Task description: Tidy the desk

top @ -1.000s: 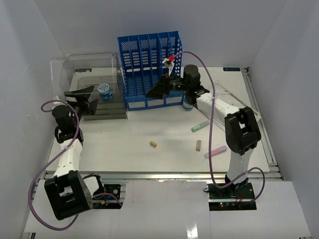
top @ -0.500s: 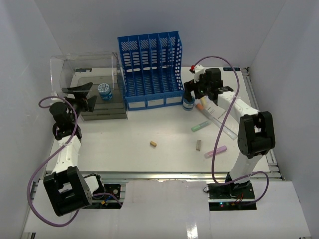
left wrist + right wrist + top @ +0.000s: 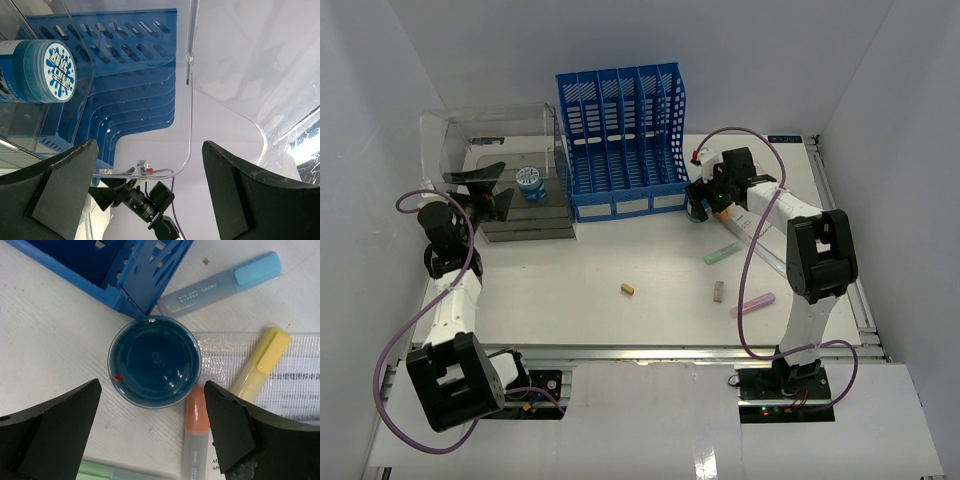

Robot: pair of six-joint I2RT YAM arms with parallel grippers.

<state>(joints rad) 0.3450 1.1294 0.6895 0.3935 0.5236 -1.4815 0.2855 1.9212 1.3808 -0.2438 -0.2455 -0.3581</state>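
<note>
Rail edging frames the desk (image 3: 620, 260), which fills the view ahead of both arm bases. My widest open run is the near half. From 6 o'clock up to the centre I see only a brown stub (image 3: 628, 289), a grey stub (image 3: 718, 291) and a pink highlighter (image 3: 753, 304), all well apart. A green highlighter (image 3: 722, 253) lies a little farther out, toward 3 o'clock.

My left arm climbs the 9 o'clock edge, close to the side wall, with the wrist levelled toward 11 o'clock. The left gripper (image 3: 150, 145) is spread wide with nothing in it, at the mouth of the clear box (image 3: 490, 150). The box's front rim crosses between the fingers in the wrist view. A blue-capped jar (image 3: 529, 182) stands inside.

My right arm folds up beside the 3 o'clock rail, and its forearm reaches back to 1 o'clock with the wrist slanting down. The right gripper (image 3: 152, 385) is also wide apart and empty. It hangs over a round blue tub (image 3: 154, 361), with each finger clear of the tub's wall.

Room is tight there. The tub sits at the front right corner of the file rack (image 3: 620, 140), and I cannot tell if they touch. A blue highlighter (image 3: 220, 282) lies at its 1 o'clock. A yellow highlighter (image 3: 260, 362) lies at 3 on a clear pouch (image 3: 300, 380), and an orange highlighter (image 3: 196, 435) is just beside it at 5.

The rack stands at 12 o'clock against the far edge, with the box just beside it at 10
</note>
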